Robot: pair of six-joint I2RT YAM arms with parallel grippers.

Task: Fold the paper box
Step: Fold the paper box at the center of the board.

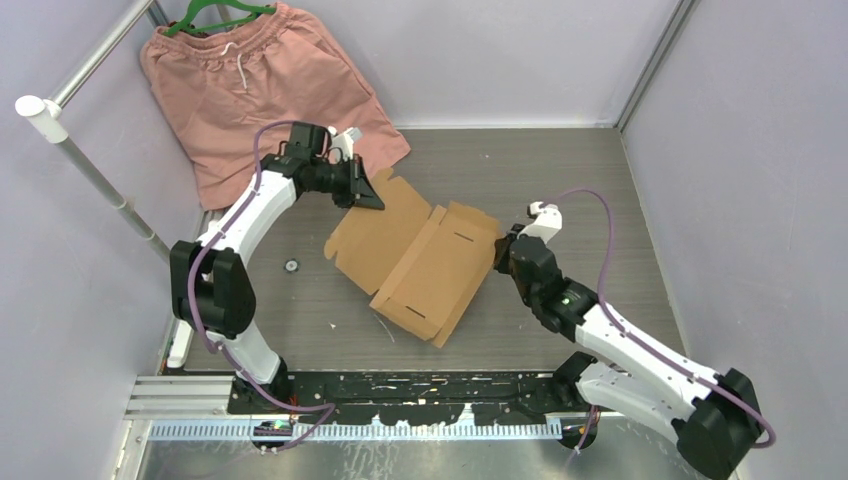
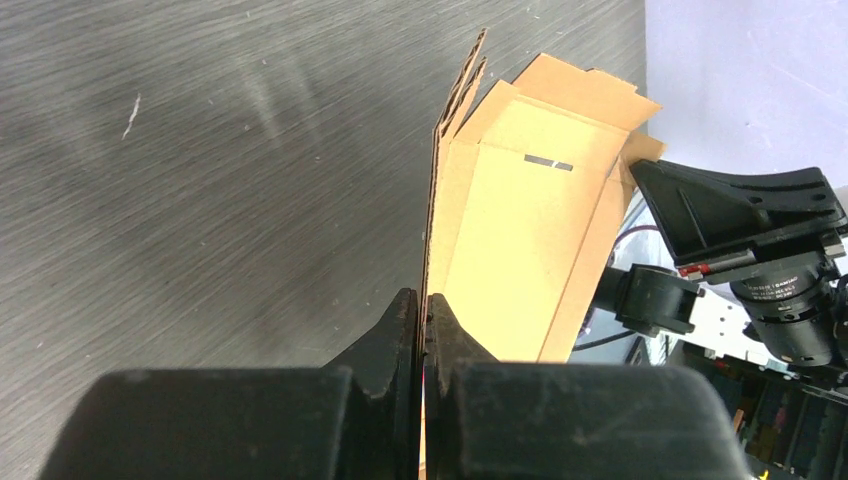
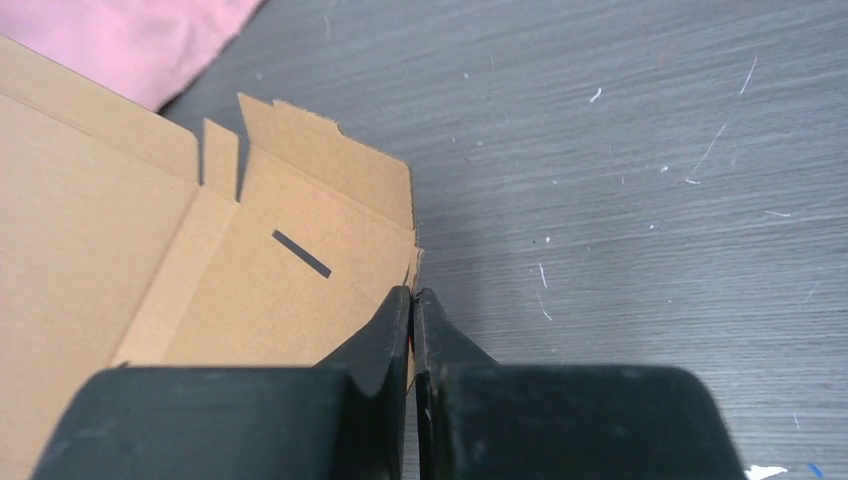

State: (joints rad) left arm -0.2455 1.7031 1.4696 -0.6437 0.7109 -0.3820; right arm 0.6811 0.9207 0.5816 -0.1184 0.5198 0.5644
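Observation:
The paper box [image 1: 420, 260] is a brown die-cut cardboard sheet with flaps and slots, held up partly folded above the middle of the table. My left gripper [image 1: 368, 192] is shut on the sheet's far-left edge; the left wrist view shows the cardboard [image 2: 520, 220] standing edge-on between the pinched jaws [image 2: 422, 300]. My right gripper [image 1: 497, 252] is shut on the sheet's right flap edge. In the right wrist view its jaws [image 3: 412, 295] clamp the thin edge of the slotted flap [image 3: 290, 270].
Salmon-pink shorts [image 1: 260, 90] on a green hanger lie at the back left, close behind the left gripper. A white metal pole [image 1: 90, 165] slants along the left wall. A small round mark [image 1: 291, 266] sits on the dark table left of the sheet.

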